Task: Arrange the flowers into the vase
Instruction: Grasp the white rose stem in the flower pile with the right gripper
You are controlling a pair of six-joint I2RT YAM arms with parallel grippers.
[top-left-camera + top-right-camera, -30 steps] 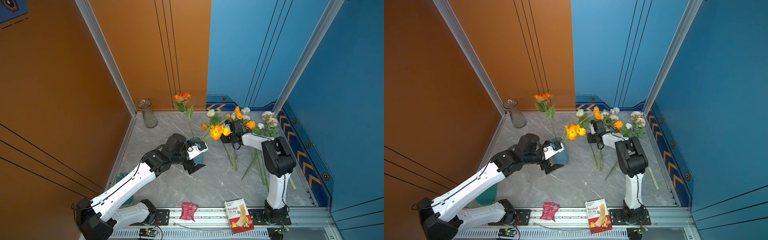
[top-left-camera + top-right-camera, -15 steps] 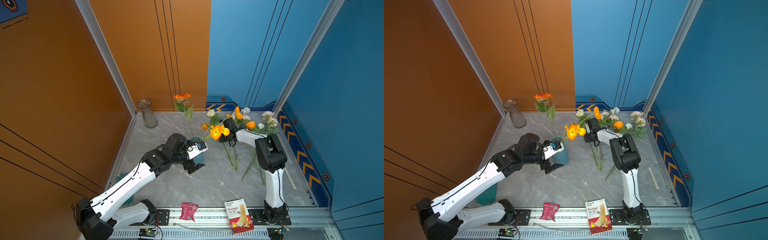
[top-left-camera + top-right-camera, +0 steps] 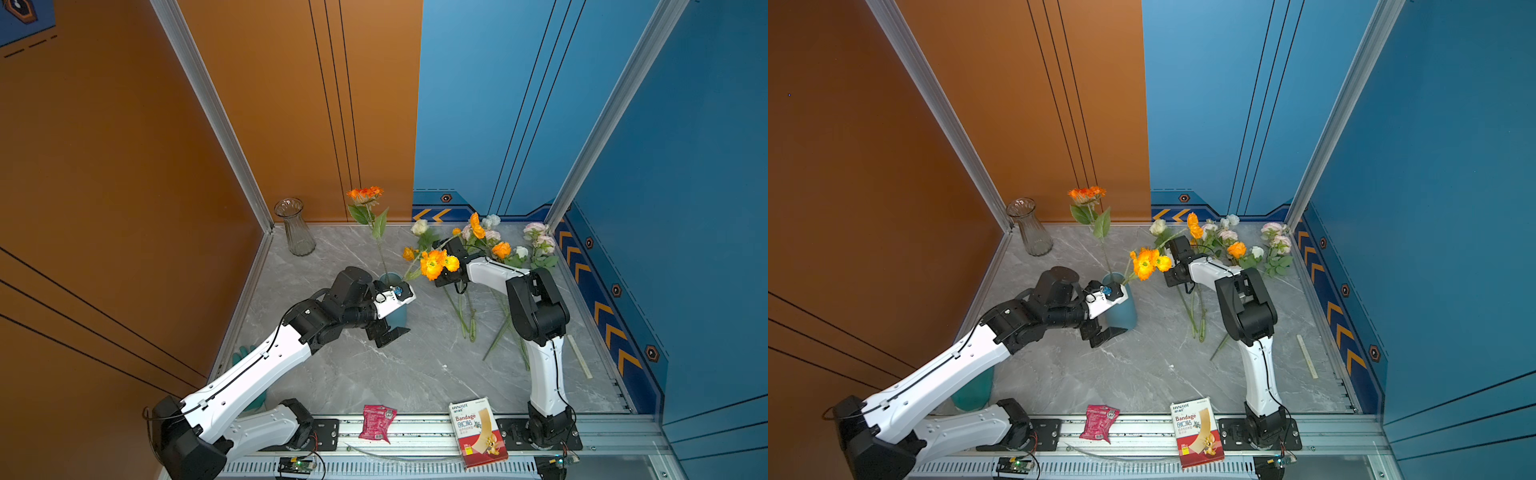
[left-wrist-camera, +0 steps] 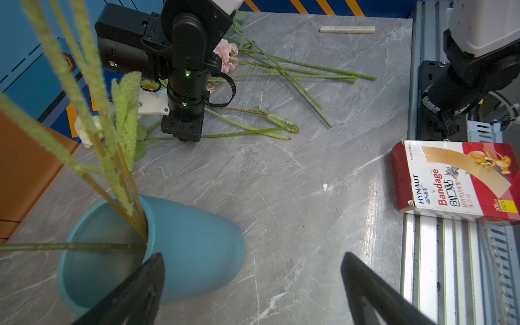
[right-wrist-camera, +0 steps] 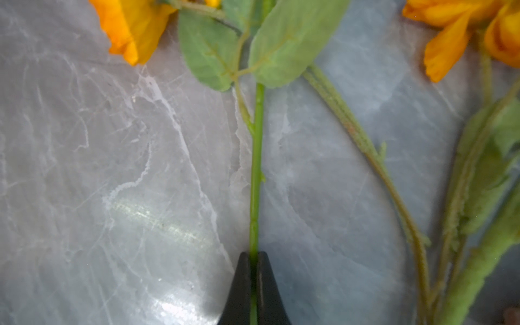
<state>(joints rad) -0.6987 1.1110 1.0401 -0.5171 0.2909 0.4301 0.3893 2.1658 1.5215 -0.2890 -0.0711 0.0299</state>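
Found orange, pink, cream flowers [image 3: 500, 250] on the tabletop [image 3: 415, 365] (some in the blue vase [image 3: 1126, 316]). Pinched one green stem [image 5: 256, 168] in right jaws; held left jaws wide. Read "HYNAUT Bandage" on box [image 3: 478, 432].

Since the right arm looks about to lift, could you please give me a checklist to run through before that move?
1. Right gripper shut on stem: ok.
2. Stem centred in the grip: ok.
3. Stem free of neighbouring stem: cannot tell; that one passes under a leaf.
4. Vase upright: ok.
5. Vase mouth has room: ok.
6. Left gripper open, beside vase, not gripping it: ok.
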